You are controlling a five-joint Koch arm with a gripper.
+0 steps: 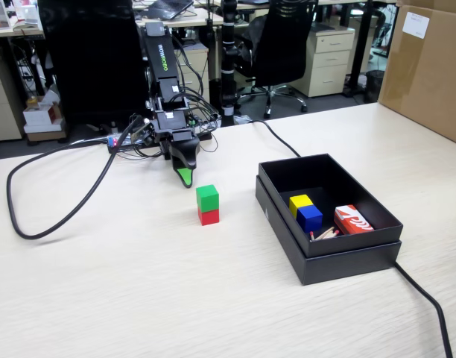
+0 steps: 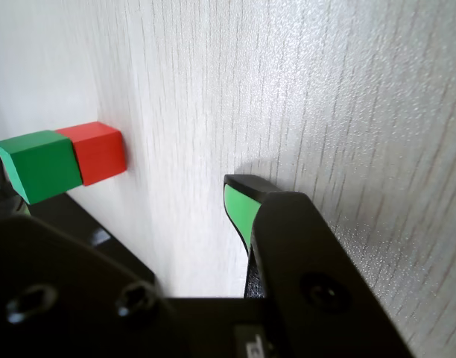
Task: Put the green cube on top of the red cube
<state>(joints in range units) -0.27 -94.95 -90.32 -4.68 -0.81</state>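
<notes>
In the fixed view the green cube (image 1: 207,197) sits squarely on top of the red cube (image 1: 209,217) at the middle of the pale wooden table. My gripper (image 1: 184,176) hangs just behind and to the left of the stack, tip down and clear of it. The wrist view lies on its side, so there the green cube (image 2: 39,165) shows left of the red cube (image 2: 98,152), touching it. My gripper (image 2: 131,201) is shut or nearly so in that view: the other fingertip lies close against the green-padded fingertip (image 2: 238,207), and nothing is held.
An open black box (image 1: 325,257) stands right of the stack, holding a yellow cube (image 1: 299,202), a blue cube (image 1: 309,217) and a red-and-white carton (image 1: 352,219). Black cables (image 1: 57,224) loop at the left and run past the box. A cardboard carton (image 1: 429,67) stands at the far right.
</notes>
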